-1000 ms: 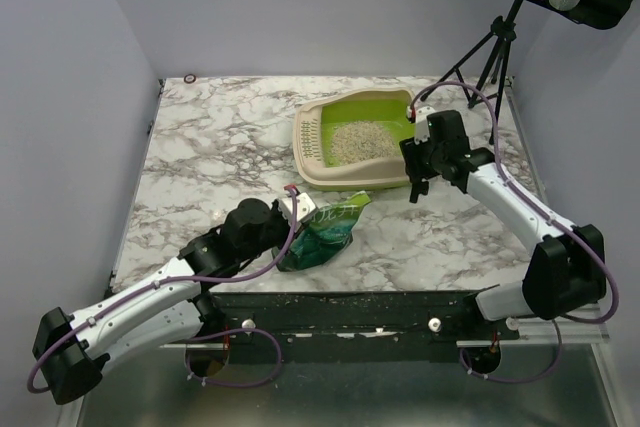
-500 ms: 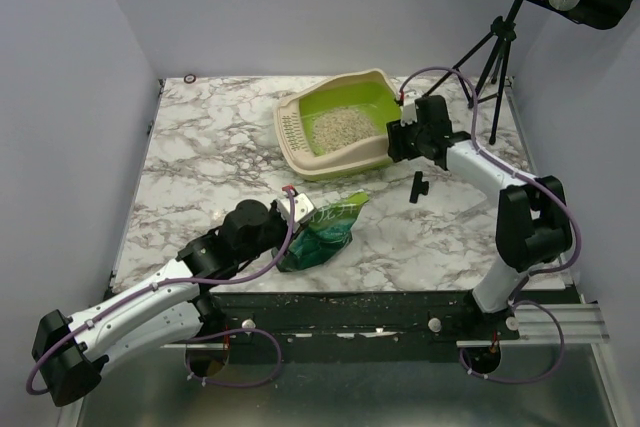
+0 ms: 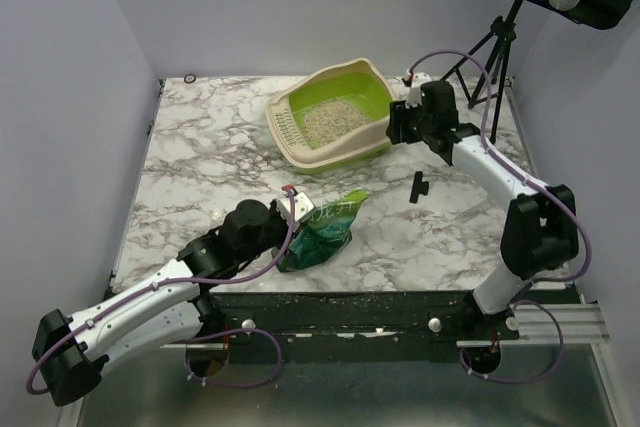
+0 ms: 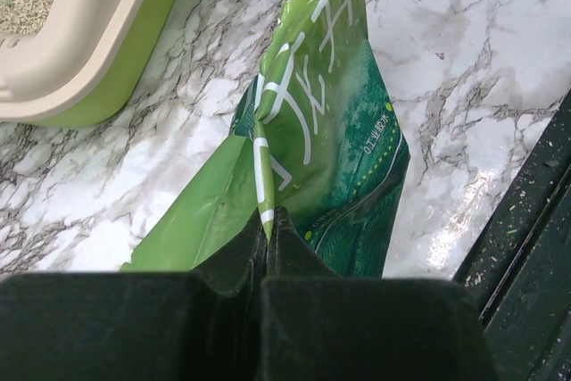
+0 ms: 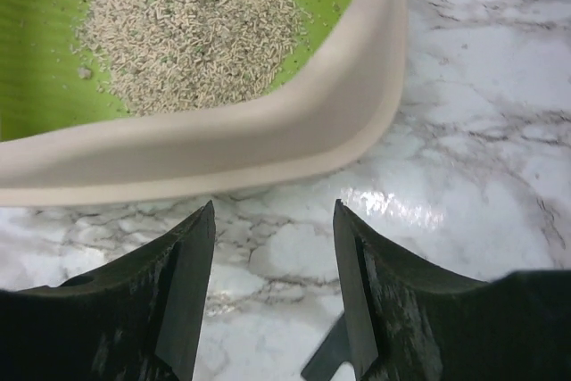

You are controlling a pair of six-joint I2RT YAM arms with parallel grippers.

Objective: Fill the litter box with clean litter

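The litter box [image 3: 372,125], lime-green inside with a beige rim, sits at the back middle of the table, turned at an angle. A patch of pale litter [image 3: 324,123] lies inside it. My right gripper [image 3: 396,133] is open and empty just beside the box's right end. In the right wrist view the right gripper [image 5: 275,213] hovers over bare marble, just short of the beige rim [image 5: 268,142], with the litter [image 5: 187,24] beyond. My left gripper [image 3: 296,209] is shut on the edge of a green printed bag [image 3: 326,231]. The left wrist view shows the left gripper [image 4: 268,217] pinching the bag's fold [image 4: 330,158].
A small black piece [image 3: 417,186] lies on the marble to the right of the bag. A tripod stand [image 3: 492,57] rises behind the table's back right corner. Grey walls close in the left and back. A dark ledge [image 3: 350,302] runs along the near edge.
The litter box has slid back and to the left and turned, with my right gripper following against its right end. The left arm and the bag have not moved.
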